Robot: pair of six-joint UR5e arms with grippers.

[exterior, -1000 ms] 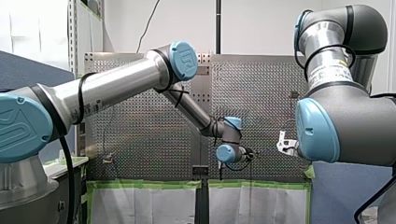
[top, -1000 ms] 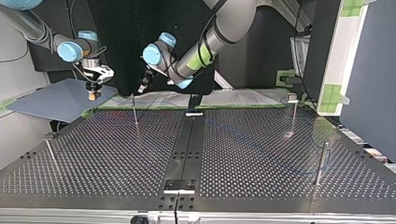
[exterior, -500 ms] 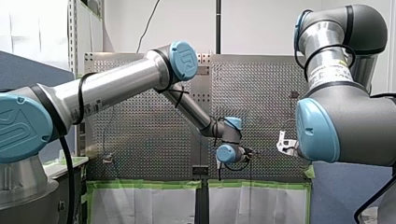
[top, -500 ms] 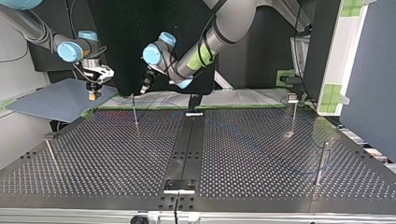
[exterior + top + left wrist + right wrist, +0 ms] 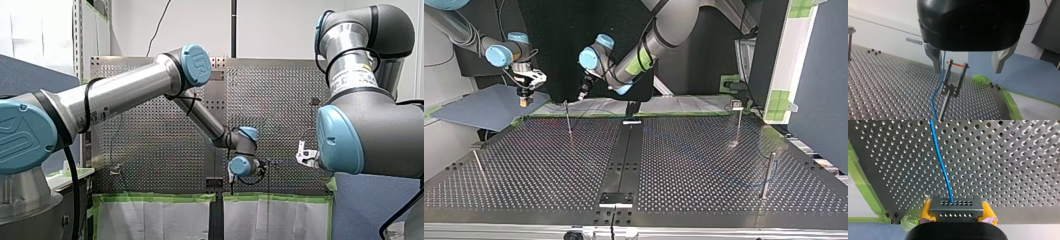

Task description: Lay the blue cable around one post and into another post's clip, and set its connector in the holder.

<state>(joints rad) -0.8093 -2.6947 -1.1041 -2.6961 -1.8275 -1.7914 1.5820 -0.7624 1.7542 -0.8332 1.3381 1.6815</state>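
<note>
Blue cable [image 5: 941,162]: clamped at its connector [image 5: 956,207] by right gripper [image 5: 957,212], trailing ahead over tabletop [image 5: 1010,170]. Hangs between left gripper's [image 5: 966,63] spread fingers [image 5: 934,58], beside clip post [image 5: 954,80], seemingly unclipped. Leaves, by the look, clipping and seating the connector.

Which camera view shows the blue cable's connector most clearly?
The right wrist view: the connector sits between the yellow pads of my right gripper, the blue cable leaving it. In the top view it is too small to tell under that gripper; the front and left wrist views do not show it.
</note>
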